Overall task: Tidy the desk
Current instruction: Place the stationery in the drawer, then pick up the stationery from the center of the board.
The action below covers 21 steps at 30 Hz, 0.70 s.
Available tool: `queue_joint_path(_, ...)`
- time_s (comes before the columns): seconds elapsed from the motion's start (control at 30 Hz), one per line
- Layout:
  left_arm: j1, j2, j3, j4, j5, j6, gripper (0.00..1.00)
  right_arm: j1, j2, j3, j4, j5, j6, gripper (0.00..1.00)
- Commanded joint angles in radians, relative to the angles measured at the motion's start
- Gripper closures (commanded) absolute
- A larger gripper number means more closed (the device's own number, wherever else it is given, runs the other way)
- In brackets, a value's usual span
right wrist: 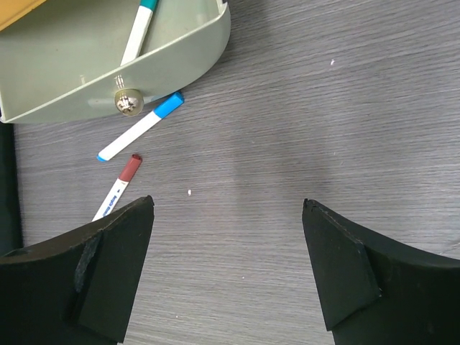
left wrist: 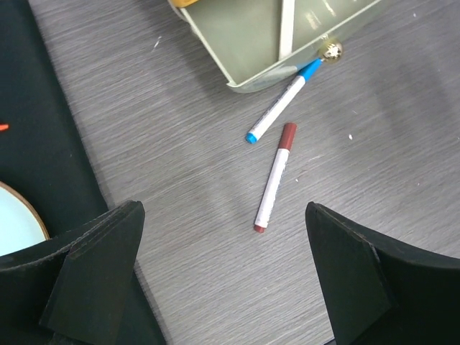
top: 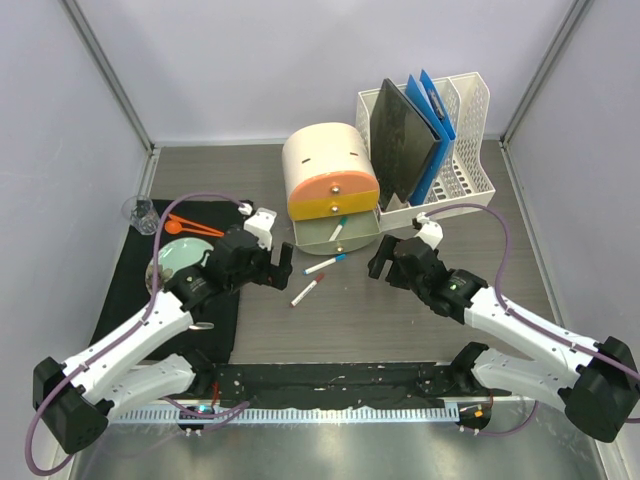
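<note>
Worktop (top: 350,320) spans the cell under both arms. Red pen (left wrist: 274,177) lies flat just near of the open drawer (left wrist: 244,36). Blue pen (left wrist: 280,104) lies beside it, possibly touching the drawer front.

Risk: a descent catches both pens or rolls the red one away.

Left end effector (left wrist: 223,251) is spread wide and empty above the red pen. Right end effector (right wrist: 226,237) is also spread and empty.

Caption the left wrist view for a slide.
Open left gripper above a red marker and a blue marker near the drawer.
</note>
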Motion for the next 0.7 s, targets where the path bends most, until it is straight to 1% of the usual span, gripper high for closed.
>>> queue_joint_path(0.0, 0.004, 0.000, 0.004, -0.011, -0.060, -0.086, 0.00, 0.003, -0.017, 0.028, 0.013, 0.000, 0.021, 0.10)
queue_joint_path(0.2, 0.004, -0.017, -0.054, -0.014, -0.058, -0.186, 0.00, 0.003, -0.015, 0.020, 0.015, -0.003, 0.031, 0.09)
queue_joint_path(0.37, 0.006, 0.015, -0.096, -0.054, -0.038, -0.259, 0.00, 0.003, -0.023, 0.014, 0.012, -0.005, 0.038, 0.09)
queue_joint_path(0.47, 0.003, 0.045, -0.099, -0.047, 0.008, -0.270, 0.00, 0.003, -0.020, 0.008, 0.013, 0.009, 0.035, 0.09)
queue_joint_path(0.6, 0.003, 0.081, -0.120, -0.007, 0.027, -0.287, 0.00, 0.003, 0.003, 0.019, 0.009, 0.009, 0.029, 0.09)
queue_joint_path(0.67, -0.004, 0.132, -0.117, 0.004, 0.035, -0.290, 0.00, 0.003, 0.008, 0.019, 0.007, 0.008, 0.034, 0.09)
